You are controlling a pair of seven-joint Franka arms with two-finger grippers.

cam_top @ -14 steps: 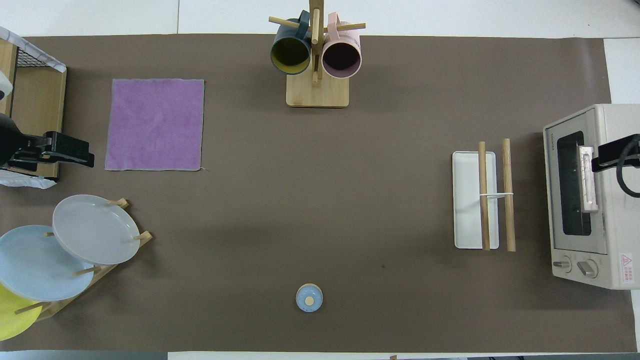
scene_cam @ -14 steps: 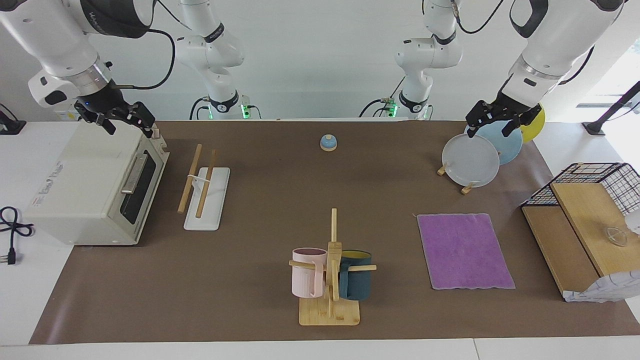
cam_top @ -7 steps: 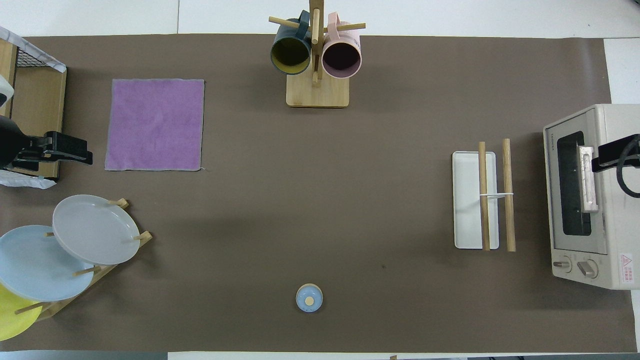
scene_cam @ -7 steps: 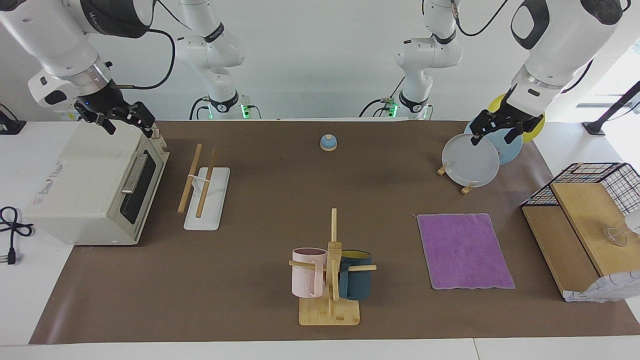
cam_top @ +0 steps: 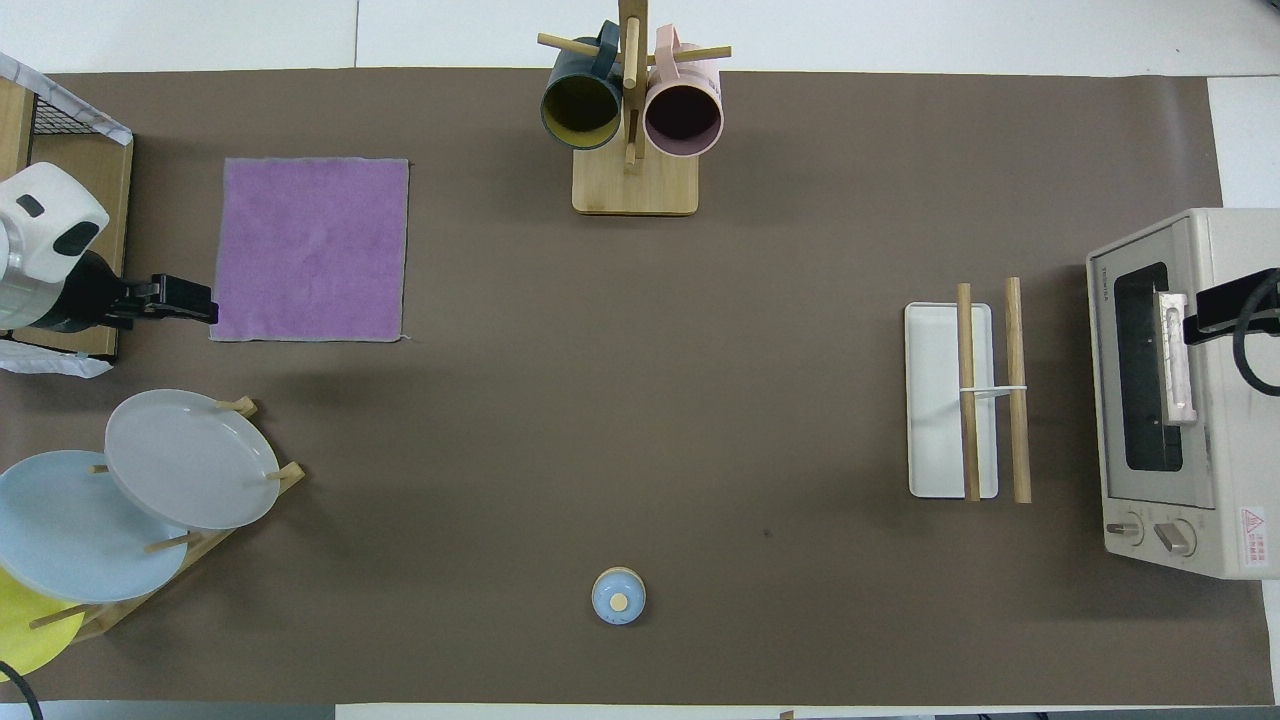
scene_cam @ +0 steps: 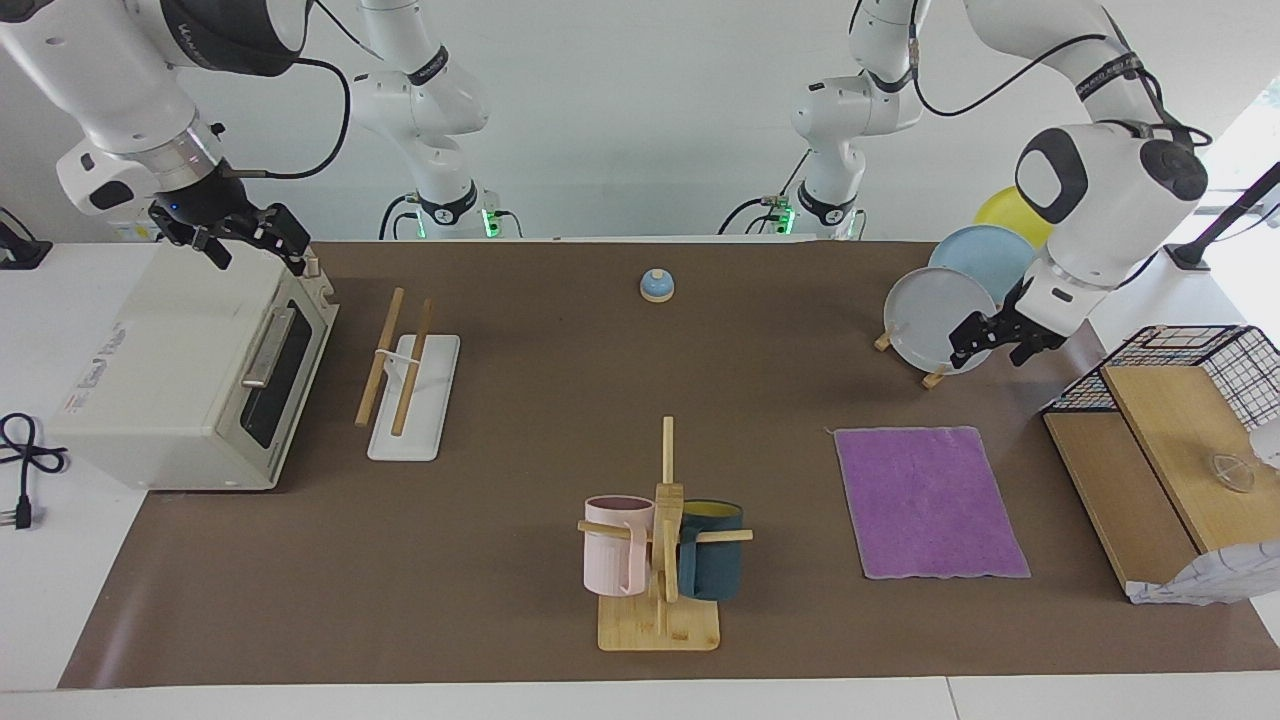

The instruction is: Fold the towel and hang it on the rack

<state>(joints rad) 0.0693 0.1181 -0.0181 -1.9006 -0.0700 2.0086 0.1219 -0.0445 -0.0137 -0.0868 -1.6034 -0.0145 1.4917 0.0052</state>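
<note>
The towel lies flat and unfolded, purple face up, on the desk toward the left arm's end, close to the edge farthest from the robots. It is nearly square. The left gripper hangs in the air over the desk near the plate stand and the towel's nearer edge, jaws apart and empty; in the overhead view it sits just beside the towel's corner toward the left arm's end. The towel lies just beside the jaws, toward the middle of the desk, so the left arm is judged the nearer one for the first pinch.

The right gripper waits over the toaster oven, jaws apart, holding nothing. The rack stands beside the oven at the right arm's end of the desk, well apart from the towel, with nothing on its rods.

Containers: the plate stand holds a grey, a blue and a yellow plate; the mug tree carries a pink and a teal mug.
</note>
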